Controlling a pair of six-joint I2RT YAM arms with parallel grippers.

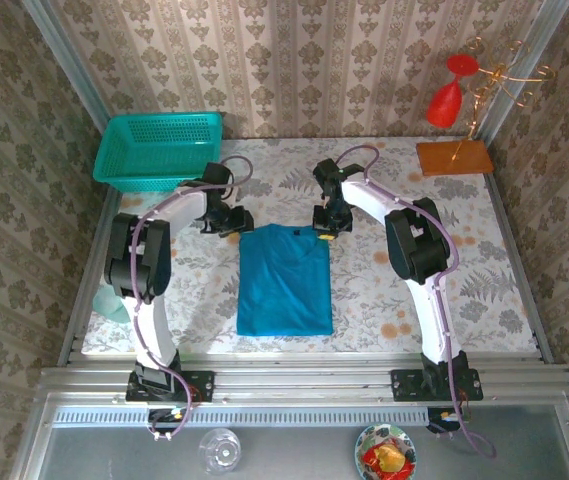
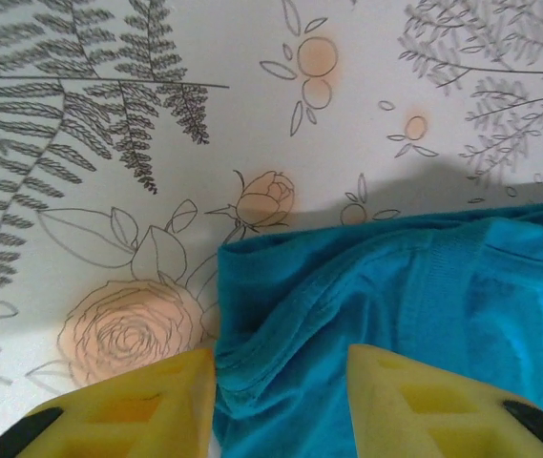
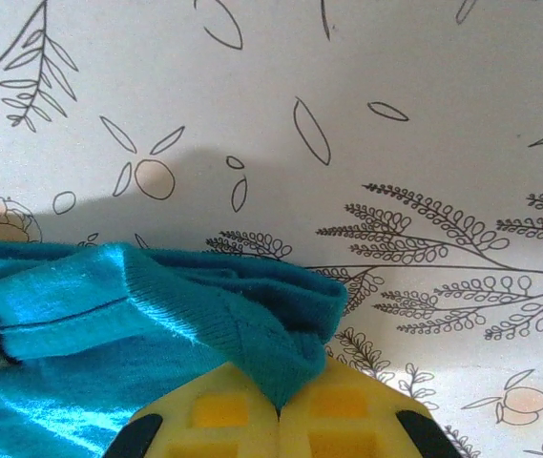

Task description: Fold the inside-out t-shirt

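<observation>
Careful: right gripper point(image 3: 279, 412) pinches the t-shirt point(image 1: 284, 285) far right, left gripper point(image 2: 281, 377) spread astride its far-left corner. A one-sided pull could skew it.

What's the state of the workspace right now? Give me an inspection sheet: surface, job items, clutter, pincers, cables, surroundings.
Surface: floral table cover, flat, no spills seen.
Job's things: teal t-shirt lies as a neat rectangle mid-table.
Clutter: mesh basket at far left; wire stand with a red glass at far right.
Pincers: left pincer open, its fingers either side of the shirt's bunched far left corner; right pincer shut on the far right corner, cloth pinched.
Cables: a purple cable along each arm, off the shirt.
Surroundings: patterned wallpaper; clear glass and bowl below the metal rail.
</observation>
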